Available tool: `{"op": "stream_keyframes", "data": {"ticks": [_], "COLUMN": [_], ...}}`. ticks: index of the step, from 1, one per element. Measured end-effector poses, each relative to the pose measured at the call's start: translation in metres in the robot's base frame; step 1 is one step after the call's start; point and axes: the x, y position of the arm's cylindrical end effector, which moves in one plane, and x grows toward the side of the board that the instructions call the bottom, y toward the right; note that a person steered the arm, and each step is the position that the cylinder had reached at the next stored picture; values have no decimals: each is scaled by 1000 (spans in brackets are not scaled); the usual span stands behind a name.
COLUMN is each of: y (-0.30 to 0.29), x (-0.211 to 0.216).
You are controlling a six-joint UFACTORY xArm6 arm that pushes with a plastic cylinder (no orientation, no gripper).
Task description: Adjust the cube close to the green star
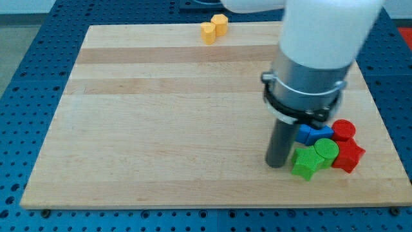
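Tabletop [161, 129]: hand [277, 164] beside green star [305, 164].

No text, label, brand, number or sign is showing anywhere that can be read. The wooden board [174, 116] is carrying only its plain grain, the coloured blocks in the lower right and at the top of the frame are showing bare faces, and the white and grey arm [315, 58] in the upper right is bearing no marking.
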Motion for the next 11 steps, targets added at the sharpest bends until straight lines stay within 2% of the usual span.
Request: {"op": "stream_keyframes", "data": {"ticks": [1,3,4,5,8,11], "y": [-24,-5,32,48,50,50], "x": [-33,-126,-126,-109,-66,-64]}}
